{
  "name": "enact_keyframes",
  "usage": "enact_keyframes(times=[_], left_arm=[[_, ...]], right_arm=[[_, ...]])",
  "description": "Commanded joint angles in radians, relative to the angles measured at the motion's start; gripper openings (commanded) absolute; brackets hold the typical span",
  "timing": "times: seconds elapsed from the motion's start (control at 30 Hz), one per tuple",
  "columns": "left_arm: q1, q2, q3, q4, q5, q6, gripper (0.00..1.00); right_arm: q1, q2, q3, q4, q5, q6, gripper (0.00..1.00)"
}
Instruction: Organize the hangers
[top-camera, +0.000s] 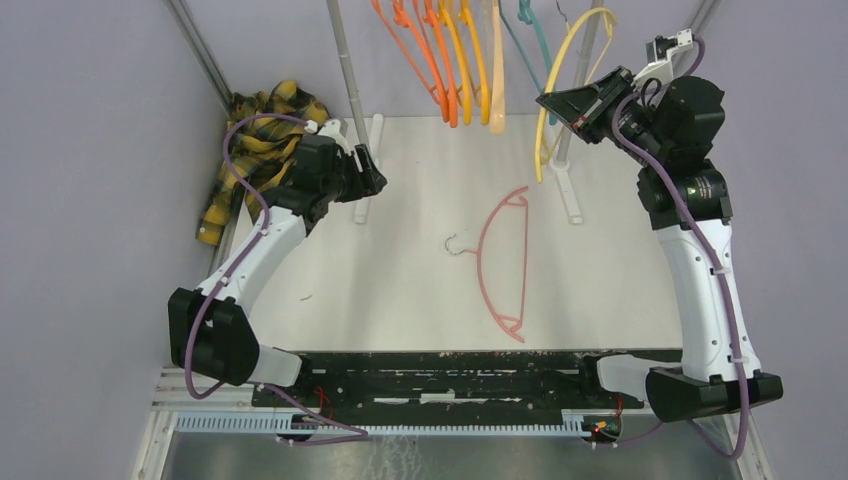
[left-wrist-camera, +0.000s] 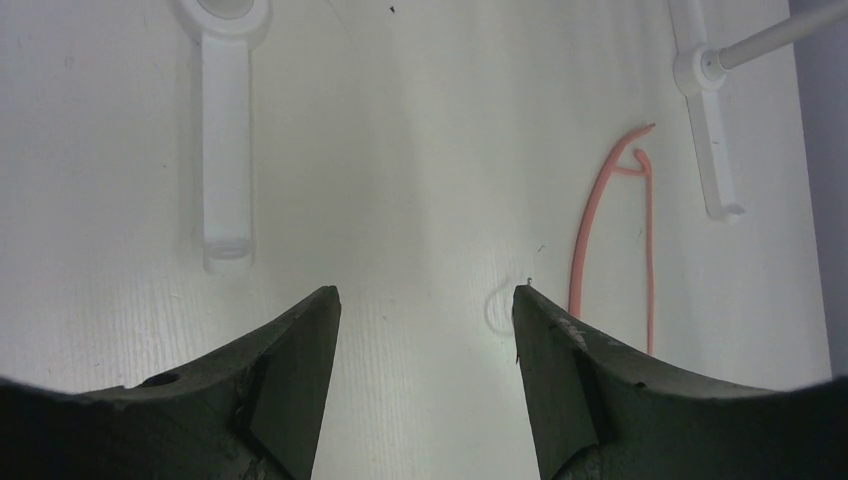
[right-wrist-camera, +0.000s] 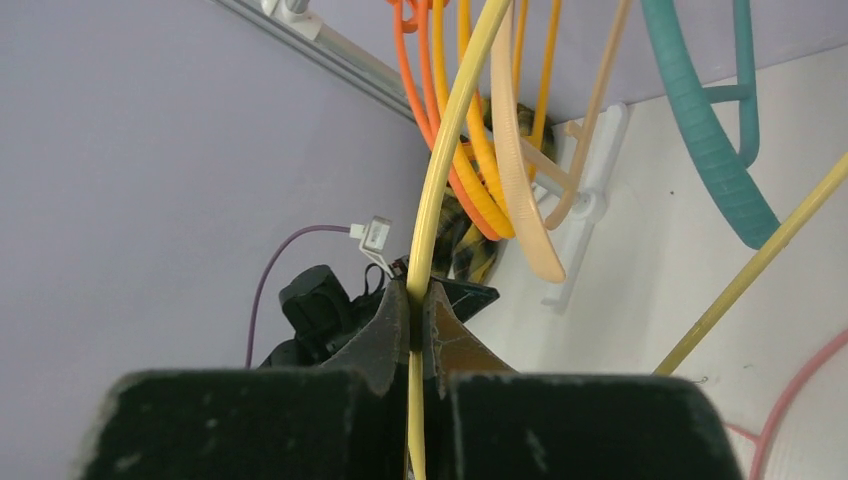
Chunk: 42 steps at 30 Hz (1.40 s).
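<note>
While the right gripper (right-wrist-camera: 415, 300) is clamped on the pale yellow hanger (right-wrist-camera: 447, 150) beside the hung hangers (top-camera: 455, 60), the left gripper (left-wrist-camera: 425, 300) hovers open, empty. Pink hanger (top-camera: 481, 255) lies flat on the worktop (top-camera: 620, 260), ahead-right of it, long axis pointing away; left arm looks nearer.

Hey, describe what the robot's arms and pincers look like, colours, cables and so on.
The left arm and right arm have white links with black joint housings and black bases. A thin purple cable loops along each. The left pincer and right pincer have dark, wedge-shaped fingers tapering to points.
</note>
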Motion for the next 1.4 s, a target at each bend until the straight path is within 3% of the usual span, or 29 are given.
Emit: enact_keyframes(times=[0.0, 0.3, 0.67, 1.37], left_arm=[[0.004, 0.007, 0.048, 0.009, -0.012, 0.048, 0.71], [0.004, 0.021, 0.054, 0.005, -0.016, 0.047, 0.71], [0.004, 0.024, 0.059, 0.002, -0.01, 0.042, 0.71], [0.003, -0.012, 0.015, 0.014, -0.005, 0.026, 0.71]], right_arm=[[-0.018, 0.013, 0.055, 0.172, -0.137, 0.055, 0.01], [-0.015, -0.006, -0.005, 0.273, -0.152, 0.159, 0.01], [0.037, -0.144, 0.035, 0.105, -0.007, 0.042, 0.01], [0.077, -0.225, -0.148, 0.225, -0.09, 0.192, 0.01]])
